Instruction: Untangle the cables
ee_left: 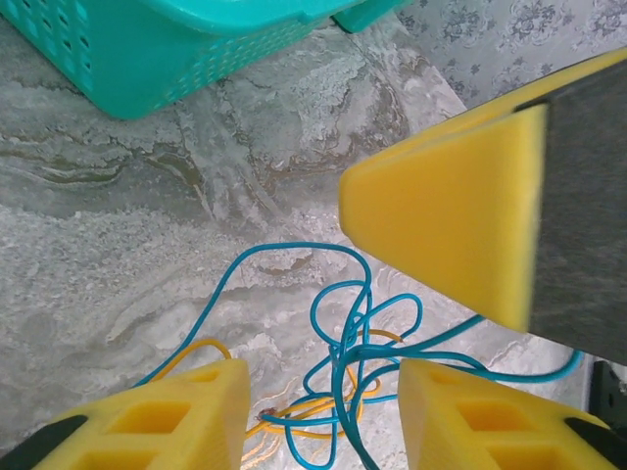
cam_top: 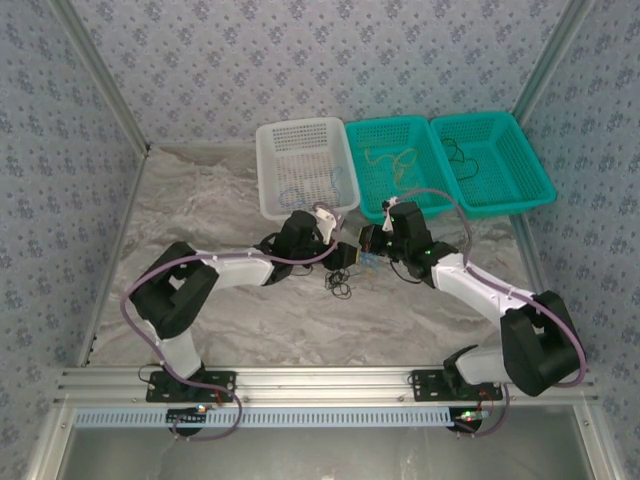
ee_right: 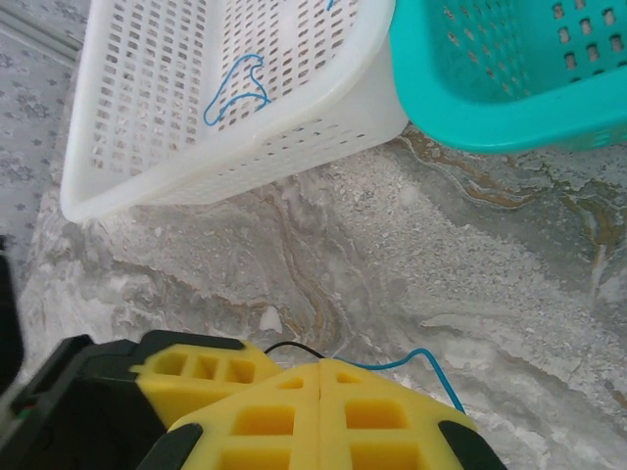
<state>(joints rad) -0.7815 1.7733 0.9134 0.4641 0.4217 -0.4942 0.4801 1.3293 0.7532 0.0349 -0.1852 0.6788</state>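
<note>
Left gripper (ee_left: 323,380): fingers are held spread. The cables (ee_left: 343,338), a blue and yellow-tan tangle, are seen between the two fingertips and just beyond them.

Right gripper (ee_right: 320,374): fingers are pressed together. A blue strand (ee_right: 431,364) and a black strand (ee_right: 294,347) are seen emerging just past the tips; whether either is pinched cannot be told. A white basket (ee_right: 245,166) is seen well beyond the tips.

— What's on the marbled grey table (cam_top: 220,310)?
— Along the far edge, a white basket (cam_top: 268,170), then a middle teal basket (cam_top: 385,121) and a right teal basket (cam_top: 475,117). Loose cables (cam_top: 342,284) lie mid-table.
</note>
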